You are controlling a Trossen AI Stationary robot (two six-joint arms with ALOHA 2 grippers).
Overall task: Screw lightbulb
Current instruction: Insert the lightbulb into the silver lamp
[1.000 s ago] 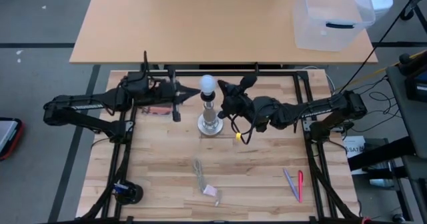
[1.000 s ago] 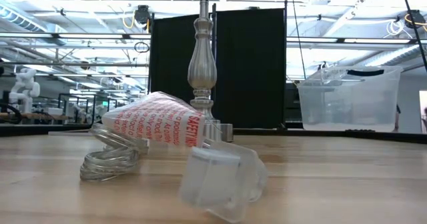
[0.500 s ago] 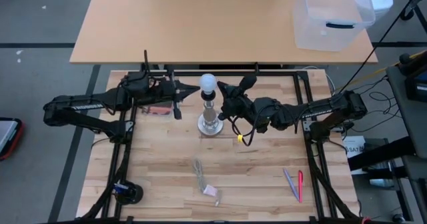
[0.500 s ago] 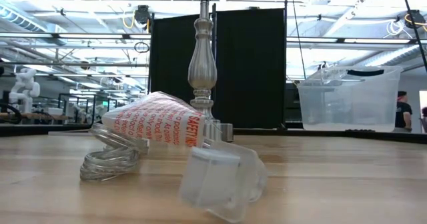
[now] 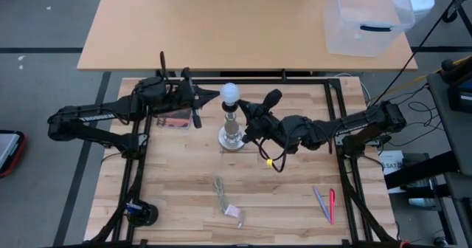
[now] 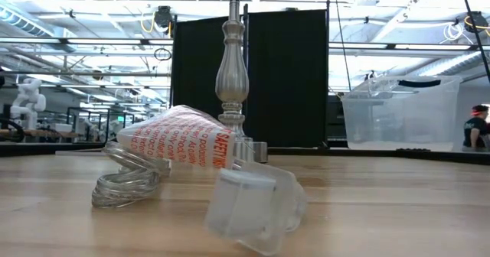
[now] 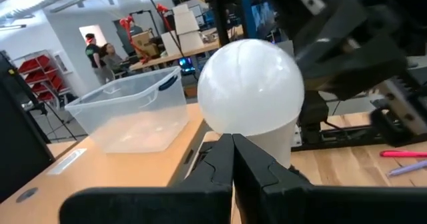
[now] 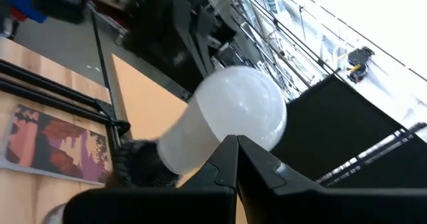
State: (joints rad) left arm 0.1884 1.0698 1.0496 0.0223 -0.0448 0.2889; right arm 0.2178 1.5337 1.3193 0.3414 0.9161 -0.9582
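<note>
Red "SAFETY" lettering on bag point(image 6: 180, 146), lying on pale plank worktop point(image 5: 184, 181); workshop behind. Bulb point(image 5: 231, 94) seated atop stand point(image 5: 231, 133), between left claw point(image 5: 215, 96) and right claw point(image 5: 245, 108), both shut, empty.

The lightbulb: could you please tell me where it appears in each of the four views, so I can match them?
High view: lightbulb at centre, atop the stand.
Low view: not in it; only the stand's post shows, cut off at the top.
Left wrist view: centre, large.
Right wrist view: centre, tilted.
Shared landmark: the clear plastic bin.
</note>
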